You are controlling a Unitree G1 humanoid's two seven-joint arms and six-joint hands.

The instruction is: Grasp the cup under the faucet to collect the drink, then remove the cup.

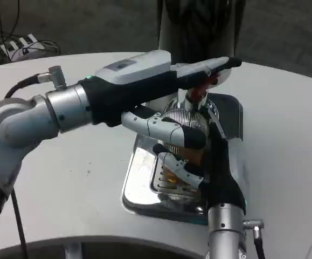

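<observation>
A ribbed clear cup [184, 114] stands on the silver drip tray [139, 181] under the faucet [198, 93], which has a red part. Amber drink shows low in the cup. My right hand [172, 132] reaches up from the bottom edge and is closing on the cup, white fingers wrapped around its left side. My left hand [161, 69] stretches in from the left with its fingers laid out straight, and its fingertips [223, 65] rest over the top of the faucet. Both hands hide much of the cup.
The drink dispenser's body [196, 24] rises behind the tray. The white round table [75, 178] spreads out to the left and right. A power strip with cables [18, 46] lies on the floor at the far left.
</observation>
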